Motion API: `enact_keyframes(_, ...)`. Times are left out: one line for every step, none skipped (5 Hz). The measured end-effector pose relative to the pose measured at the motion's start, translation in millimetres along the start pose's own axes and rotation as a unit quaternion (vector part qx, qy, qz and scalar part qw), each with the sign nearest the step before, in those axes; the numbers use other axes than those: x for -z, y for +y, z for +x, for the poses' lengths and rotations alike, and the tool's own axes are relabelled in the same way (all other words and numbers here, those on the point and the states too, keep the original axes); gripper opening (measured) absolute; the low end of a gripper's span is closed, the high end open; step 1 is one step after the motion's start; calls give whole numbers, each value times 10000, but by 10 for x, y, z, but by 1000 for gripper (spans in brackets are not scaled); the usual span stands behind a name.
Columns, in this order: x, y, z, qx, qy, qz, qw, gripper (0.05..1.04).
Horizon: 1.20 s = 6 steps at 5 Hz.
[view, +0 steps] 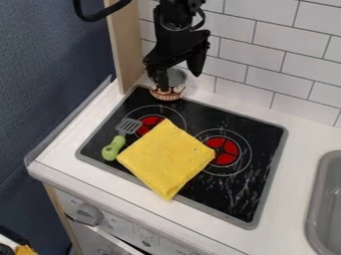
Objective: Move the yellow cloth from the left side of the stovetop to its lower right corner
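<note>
The gripper hangs at the top, near the centre, with its fingers spread open. One finger overlaps the upper part of a metal can with a patterned label, which stands at the stove's back left corner; whether they touch, I cannot tell. A folded yellow cloth lies across the middle of the black stove top, partly over both red burners. Left of the cloth lies a spatula with a green handle and a grey slotted head.
White tiled wall runs behind the counter, and a wooden post stands at the back left. A grey sink is at the right edge. The stove's front has a knob.
</note>
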<state>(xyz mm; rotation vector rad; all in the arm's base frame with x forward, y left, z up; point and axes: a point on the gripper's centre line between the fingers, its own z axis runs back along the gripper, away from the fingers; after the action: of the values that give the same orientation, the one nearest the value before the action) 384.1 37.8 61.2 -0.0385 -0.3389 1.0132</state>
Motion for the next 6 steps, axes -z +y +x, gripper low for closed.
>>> enact_keyframes(121,65,-63,15,116,161,9998,1000)
enact_keyframes(224,247,-220,50,301,385,9988,1000)
enact_keyframes(132,402,-352,54,338,284,9990,1000)
enact_keyframes(190,521,-517,114,550,236,9981,1000)
enact_keyframes(324,624,-621,287,656,695,9950,1000)
enact_keyframes(471,664,-671,326,721,1009,9917,1000)
